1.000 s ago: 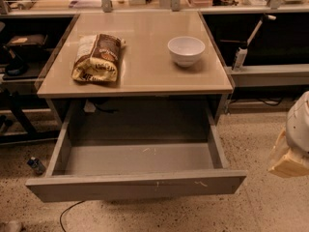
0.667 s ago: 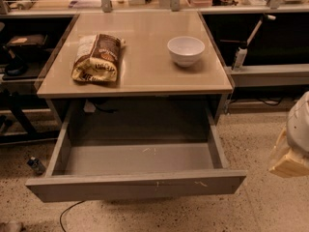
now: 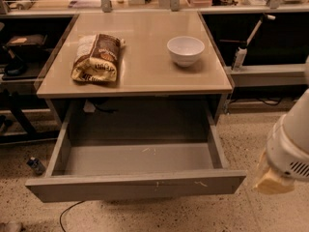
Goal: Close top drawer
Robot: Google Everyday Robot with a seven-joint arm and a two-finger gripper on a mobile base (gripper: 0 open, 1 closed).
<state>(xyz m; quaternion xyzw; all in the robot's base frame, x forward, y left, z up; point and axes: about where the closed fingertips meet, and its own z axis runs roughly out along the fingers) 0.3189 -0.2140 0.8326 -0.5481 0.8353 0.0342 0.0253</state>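
Observation:
The top drawer is pulled far out from under the tan table top. Its wide grey front faces me, with small pale scratches at centre and right. The drawer's grey inside holds nothing. My gripper is in view. Its white body with tan fingers under it shows at the right edge, to the right of the drawer's front corner and apart from it.
A brown chip bag and a white bowl sit on the table top. Dark shelving flanks the table on both sides. A white bottle stands at the right. A small bottle and a cable lie on the floor at the left.

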